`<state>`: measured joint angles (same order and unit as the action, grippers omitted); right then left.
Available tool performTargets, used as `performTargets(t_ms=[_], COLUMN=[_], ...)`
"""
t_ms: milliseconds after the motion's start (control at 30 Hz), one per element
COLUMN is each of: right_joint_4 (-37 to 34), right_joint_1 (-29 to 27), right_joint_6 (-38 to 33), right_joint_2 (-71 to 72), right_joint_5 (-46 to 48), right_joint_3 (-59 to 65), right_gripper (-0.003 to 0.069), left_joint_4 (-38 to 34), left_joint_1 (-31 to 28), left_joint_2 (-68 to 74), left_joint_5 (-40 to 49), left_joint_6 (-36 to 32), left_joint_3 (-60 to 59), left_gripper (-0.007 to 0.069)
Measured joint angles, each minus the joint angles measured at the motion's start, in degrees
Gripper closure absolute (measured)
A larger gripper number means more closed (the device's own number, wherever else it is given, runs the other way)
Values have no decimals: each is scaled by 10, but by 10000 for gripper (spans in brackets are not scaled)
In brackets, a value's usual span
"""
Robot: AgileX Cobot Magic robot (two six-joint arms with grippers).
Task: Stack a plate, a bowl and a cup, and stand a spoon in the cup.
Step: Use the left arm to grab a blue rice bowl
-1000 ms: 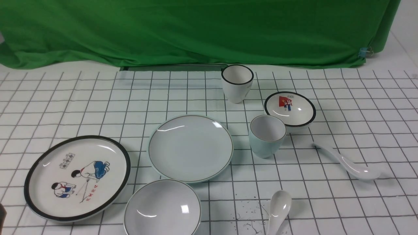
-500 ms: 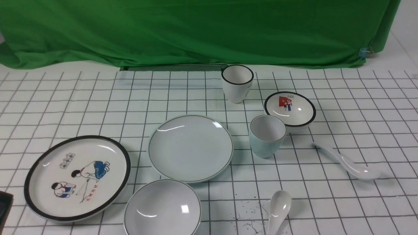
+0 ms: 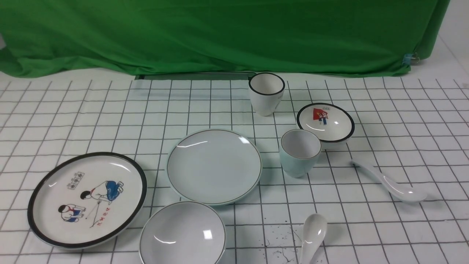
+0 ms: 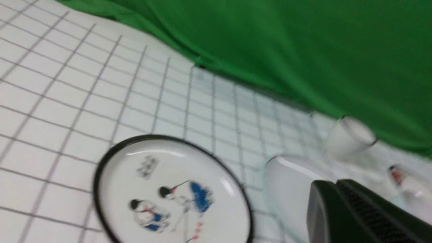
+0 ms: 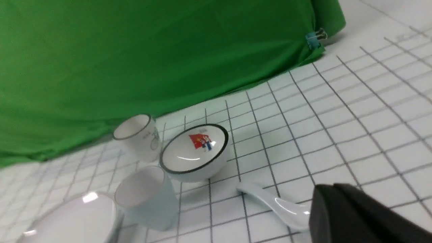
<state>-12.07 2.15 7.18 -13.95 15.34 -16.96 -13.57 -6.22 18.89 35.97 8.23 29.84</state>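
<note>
Resting unstacked on gridded white tabletop (image 3: 73, 121), pale blue-green round plate (image 3: 214, 167) at centre, glossy grey-blue bowl (image 3: 182, 234) just nearer, handleless blue-green cup (image 3: 299, 154) right of plate, white ceramic spoon (image 3: 392, 183) farther right, left fingers (image 4: 354, 216) and right fingers (image 5: 354, 216) closed, empty.

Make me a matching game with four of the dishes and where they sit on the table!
Things:
1. plain plate
2. plain bowl
3. blue-green cup
4. picture plate

Places:
A. farthest to the robot's left
B. right next to the small picture bowl
C. nearest the robot, cut off by the front view's lower edge
D. in the middle of the dishes

Pairs: 1-D, 2-C, 3-B, 4-A
</note>
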Motion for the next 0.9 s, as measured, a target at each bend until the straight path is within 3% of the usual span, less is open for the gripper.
performTargets(t_ms=[167,267,367,500,600,733,900], right_joint_4=[1,1,2,5,12,32,36], right_joint_1=[18,22,36,127,176,266,295], right_joint_6=[-162,-215,-231,-258,-263,-260,-249], right_joint_2=[-168,-249,-307,-403,-441,-504,-512], right_joint_5=[131,227,296,360,382,411,396], right_joint_3=[-158,-232,-276,-307,-314,-322,-323], right_gripper=[645,645,645,645,645,645,645], left_joint_4=[70,103,122,126,126,114,85], left_joint_1=[10,46,99,211,252,304,308], left_joint_2=[170,235,280,362,401,502,584], left_joint_5=[166,216,239,244,229,176,104], left_joint_6=[-111,-133,-136,-132,-108,-57,-40], left_joint_3=[130,164,172,172,172,172,172], left_gripper=[652,652,652,641,617,489,309])
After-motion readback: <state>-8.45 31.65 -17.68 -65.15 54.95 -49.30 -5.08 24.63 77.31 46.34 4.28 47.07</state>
